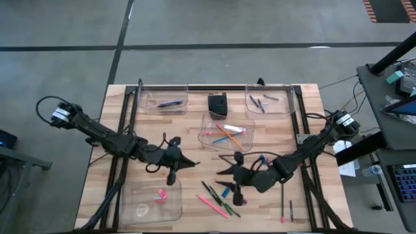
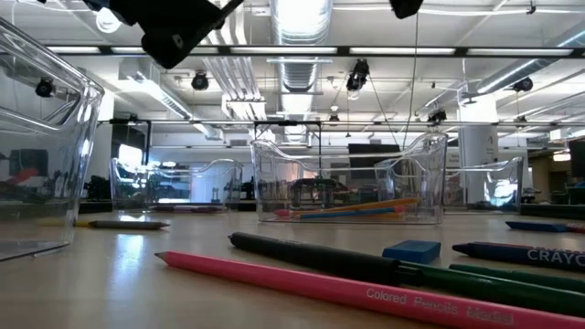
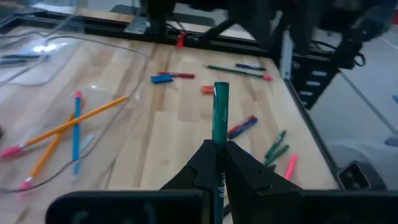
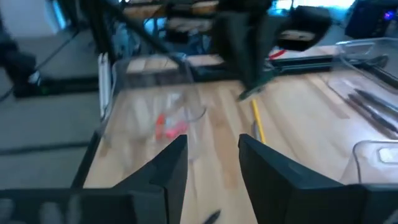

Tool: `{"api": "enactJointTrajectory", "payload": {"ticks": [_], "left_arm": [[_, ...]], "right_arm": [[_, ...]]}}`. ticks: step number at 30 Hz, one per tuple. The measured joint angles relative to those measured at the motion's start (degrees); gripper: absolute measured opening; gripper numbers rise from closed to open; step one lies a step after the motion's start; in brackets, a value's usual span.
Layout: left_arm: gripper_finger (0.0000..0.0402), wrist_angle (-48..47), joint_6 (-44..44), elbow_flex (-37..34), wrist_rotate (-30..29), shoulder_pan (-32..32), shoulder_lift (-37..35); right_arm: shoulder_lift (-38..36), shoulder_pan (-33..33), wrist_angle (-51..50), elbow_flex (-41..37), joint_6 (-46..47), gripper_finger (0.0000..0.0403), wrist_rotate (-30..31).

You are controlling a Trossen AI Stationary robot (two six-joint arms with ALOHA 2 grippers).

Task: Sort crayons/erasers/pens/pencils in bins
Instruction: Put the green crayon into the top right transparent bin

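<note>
Left gripper (image 3: 218,163) clamped shut on green pencil (image 3: 220,118) above table centre. Right gripper (image 4: 211,155) hovered, fingers parted, empty, near blue eraser (image 2: 411,251).

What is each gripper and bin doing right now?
Left gripper: shut on green pencil.
Right gripper: open, empty.
Pencil bin: holds pencils.
Eraser bin: holds pink erasers.
Pen bin: holds a pen.
Crayon bin: holds crayons.
</note>
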Motion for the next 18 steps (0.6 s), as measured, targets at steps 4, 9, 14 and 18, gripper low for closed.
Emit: {"api": "enactJointTrajectory", "payload": {"ticks": [4, 9, 14, 18], "left_arm": [[0.0001, 0.4, 1.9, 2.5, 2.0, -0.1, 2.3], [0.0001, 0.1, 3.1, 5.8, 2.3, -0.1, 5.3], [0.0001, -0.2, 3.2, 7.7, 2.6, -0.1, 7.2], [0.0001, 0.2, 3.2, 8.9, 2.6, -0.1, 7.9]], "right_arm": [[0.0, -2.3, 2.2, 0.0, 1.1, 0.0139, -0.5], [0.0, -4.4, 2.1, 0.0, 0.9, 0.016, -1.1], [0.0, -4.8, 2.4, 0.0, 0.0, 0.0183, -2.5], [0.0, -4.8, 3.3, 0.0, -0.3, 0.0195, -2.7]]}}
